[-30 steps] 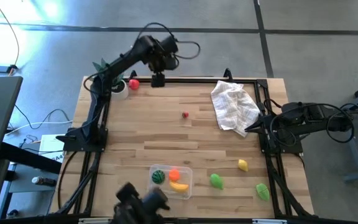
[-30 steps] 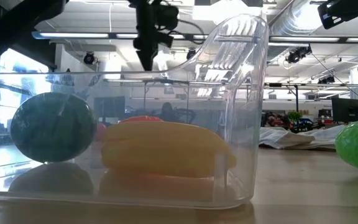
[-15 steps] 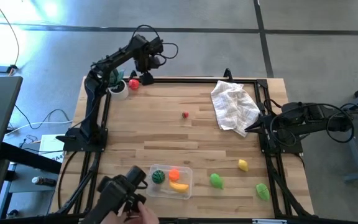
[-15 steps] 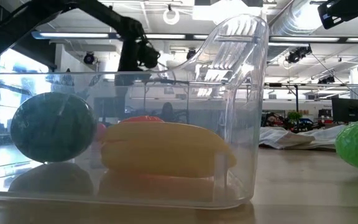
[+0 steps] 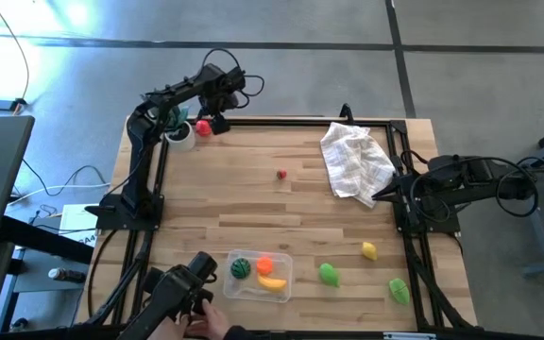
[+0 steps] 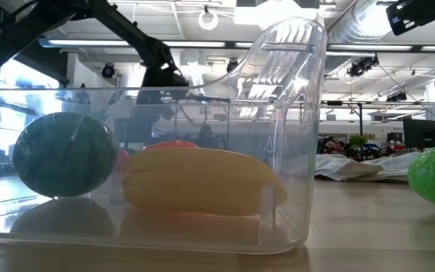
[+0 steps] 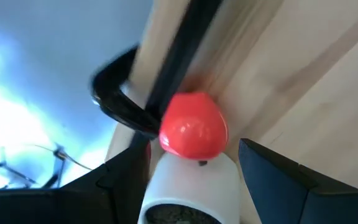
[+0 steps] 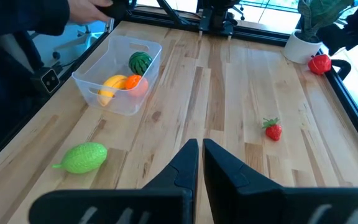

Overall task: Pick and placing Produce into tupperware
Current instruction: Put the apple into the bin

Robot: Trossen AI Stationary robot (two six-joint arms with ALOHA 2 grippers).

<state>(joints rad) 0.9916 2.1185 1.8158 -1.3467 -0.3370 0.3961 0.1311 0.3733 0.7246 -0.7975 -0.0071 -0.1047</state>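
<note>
— Wooden planks make up the table (image 5: 253, 179); where is the tupperware (image 5: 260, 276)?
— At the near edge, holding a dark green melon (image 5: 241, 267), an orange fruit (image 5: 264, 265) and a banana (image 5: 272, 281).
— And the left gripper (image 5: 217, 123)?
— At the far left corner, fingers spread, hovering over a red fruit (image 7: 193, 126) that sits just beside a white pot (image 7: 188, 190).
— The right gripper (image 8: 201, 152)?
— Pressed together, empty, parked at the right edge. A strawberry (image 5: 281, 174) lies mid-table, a lemon (image 5: 369, 250) and two green pieces nearer.
</note>
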